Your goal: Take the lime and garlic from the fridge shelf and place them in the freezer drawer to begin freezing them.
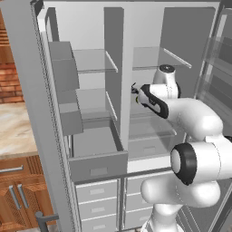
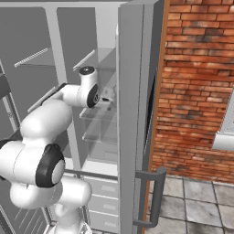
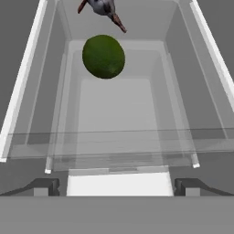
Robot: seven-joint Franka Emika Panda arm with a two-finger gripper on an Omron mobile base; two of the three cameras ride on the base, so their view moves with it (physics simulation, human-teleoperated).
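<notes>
Biggest thing here is the open fridge [image 1: 113,27] itself, with the freezer drawer [image 1: 97,164] pulled out low on its left side, grey front facing out and the box looking bare from the left base view. The white arm [image 1: 195,122] reaches into the right-hand compartment at glass shelf [image 3: 119,137] level. From the hand view the gripper [image 3: 117,186] has its tips spread wide with nothing between them, looking along the shelf. The lime [image 3: 103,56] sits toward the back of that shelf, left of center, well ahead of the fingers. Just behind it is some mottled thing with brownish bits (can't tell what it is).

My guess on handling: the lime's light, firm, smooth and round, so it'll roll if nudged. I'd close across its widest middle, straight on.
</notes>
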